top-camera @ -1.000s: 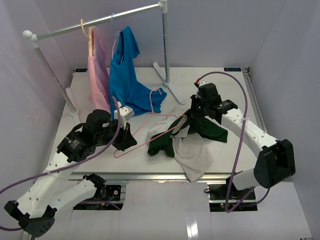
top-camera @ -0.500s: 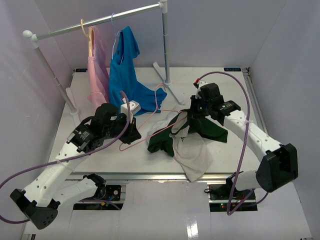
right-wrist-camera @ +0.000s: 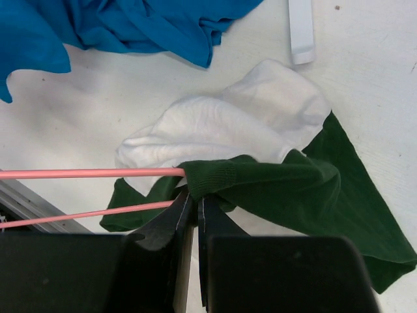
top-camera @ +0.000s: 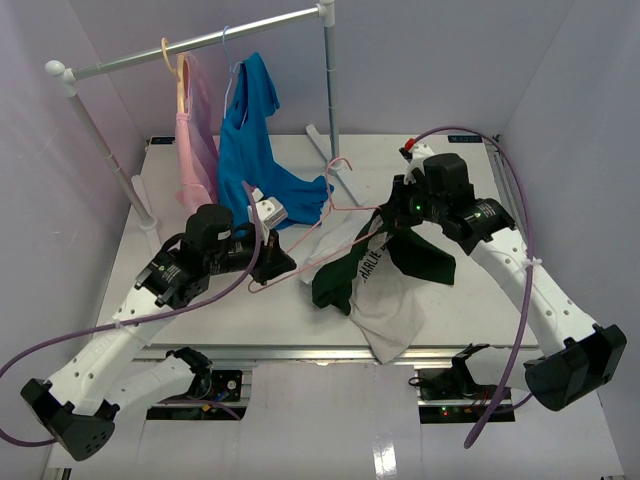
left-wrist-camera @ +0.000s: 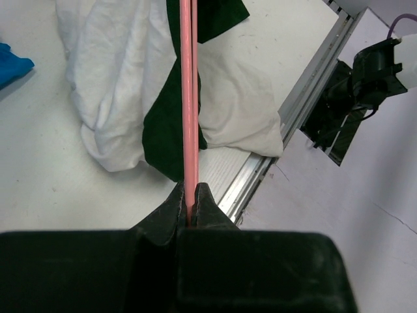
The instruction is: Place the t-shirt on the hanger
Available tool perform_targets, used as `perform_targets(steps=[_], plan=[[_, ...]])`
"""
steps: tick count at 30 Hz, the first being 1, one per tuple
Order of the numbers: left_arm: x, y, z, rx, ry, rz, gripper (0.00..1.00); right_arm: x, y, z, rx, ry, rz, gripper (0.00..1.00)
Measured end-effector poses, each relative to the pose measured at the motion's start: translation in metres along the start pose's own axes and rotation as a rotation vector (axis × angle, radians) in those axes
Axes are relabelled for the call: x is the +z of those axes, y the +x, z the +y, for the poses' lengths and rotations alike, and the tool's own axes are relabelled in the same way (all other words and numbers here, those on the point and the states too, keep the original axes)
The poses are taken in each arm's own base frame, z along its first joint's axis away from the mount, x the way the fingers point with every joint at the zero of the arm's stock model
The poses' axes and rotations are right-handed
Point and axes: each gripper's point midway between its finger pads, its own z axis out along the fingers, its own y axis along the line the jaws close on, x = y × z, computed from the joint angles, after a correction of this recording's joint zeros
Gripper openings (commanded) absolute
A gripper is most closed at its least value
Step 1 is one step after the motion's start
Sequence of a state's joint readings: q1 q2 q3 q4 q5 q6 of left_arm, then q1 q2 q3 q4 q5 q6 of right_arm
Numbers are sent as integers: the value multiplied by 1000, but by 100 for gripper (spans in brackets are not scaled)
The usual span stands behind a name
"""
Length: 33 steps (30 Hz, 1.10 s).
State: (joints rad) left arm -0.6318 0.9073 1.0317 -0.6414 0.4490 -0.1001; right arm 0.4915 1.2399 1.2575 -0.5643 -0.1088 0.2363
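Left gripper (left-wrist-camera: 189,195): jaws clamped tight on the pink wire of the hanger (left-wrist-camera: 189,91). The wire runs straight out ahead of the tips, over the t-shirt (left-wrist-camera: 117,85) heaped beyond.

Right gripper (right-wrist-camera: 193,199): nearly closed, pinching a dark green ribbed edge of the shirt, probably the neckband. One hanger wire meets the fabric right at its tips. The second wire passes just below that, into the opening too. The rest of the shirt spreads ahead of this gripper on the table (right-wrist-camera: 365,78). The blue shirt (right-wrist-camera: 130,26) lies further out, apart.

Step, as judged: threading a hanger arm in through the neck.
- Right should hold the opening lifted and stretched.
- Left should push the wire along its own line without twisting, so the end slides toward the shoulder and doesn't snag the collar.
- The thin wire could roll in the left grip.
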Motion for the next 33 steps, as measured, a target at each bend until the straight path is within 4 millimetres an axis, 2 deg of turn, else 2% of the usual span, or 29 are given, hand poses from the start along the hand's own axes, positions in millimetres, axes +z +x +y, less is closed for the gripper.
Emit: perform_targets(steps=[6, 10, 14, 17, 20, 24, 29, 32, 33], plan=[[14, 5, 9, 37, -5, 26, 0, -21, -14, 8, -35, -10, -38, 8], [7, 9, 7, 89, 2, 7, 0, -29, -15, 8, -47, 0, -32, 8], [2, 0, 1, 130, 22, -36, 0, -31, -19, 14, -62, -29, -37, 8], [12, -8, 0, 143, 48, -59, 0, -32, -18, 24, -80, -76, -32, 8], [32, -9, 4, 125, 79, -60, 0, -33, -14, 47, -113, -158, -27, 8], [57, -2, 6, 77, 130, -66, 0, -35, -10, 74, -152, -252, -22, 8], [66, 9, -3, 58, 184, -131, 0, -36, -3, 96, -191, -309, -21, 8], [68, 16, -5, 48, 205, -167, 0, -36, 2, 99, -193, -319, -20, 14], [69, 18, -6, 43, 213, -178, 0, -36, 4, 99, -194, -320, -19, 23]])
